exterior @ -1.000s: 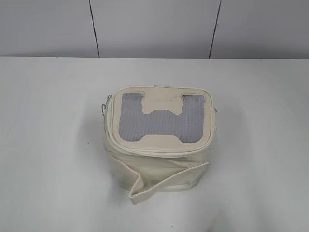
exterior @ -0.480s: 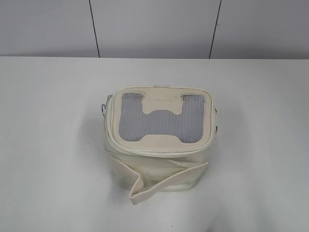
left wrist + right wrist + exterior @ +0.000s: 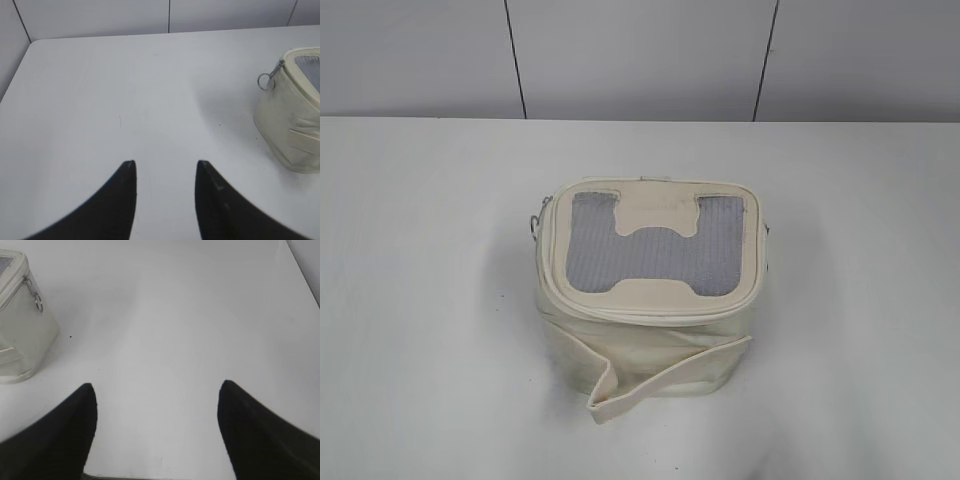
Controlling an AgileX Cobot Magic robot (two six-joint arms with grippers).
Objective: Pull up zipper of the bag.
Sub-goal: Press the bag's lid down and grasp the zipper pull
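The cream-white bag (image 3: 650,330) stands in the middle of the white table, its grey mesh top panel (image 3: 655,258) and H-shaped patch facing up. The zipper (image 3: 650,312) runs around the top rim, with a silver ring and pull tab at the left side (image 3: 534,222). The flat strap (image 3: 620,385) hangs across the front. The bag shows at the right edge of the left wrist view (image 3: 292,125) with the ring (image 3: 265,81), and at the left edge of the right wrist view (image 3: 20,325). My left gripper (image 3: 165,167) and right gripper (image 3: 156,390) are open and empty, over bare table, apart from the bag.
The white table (image 3: 420,300) spreads around the bag on all sides. A grey panelled wall (image 3: 640,60) stands behind the far edge. Neither arm shows in the exterior view.
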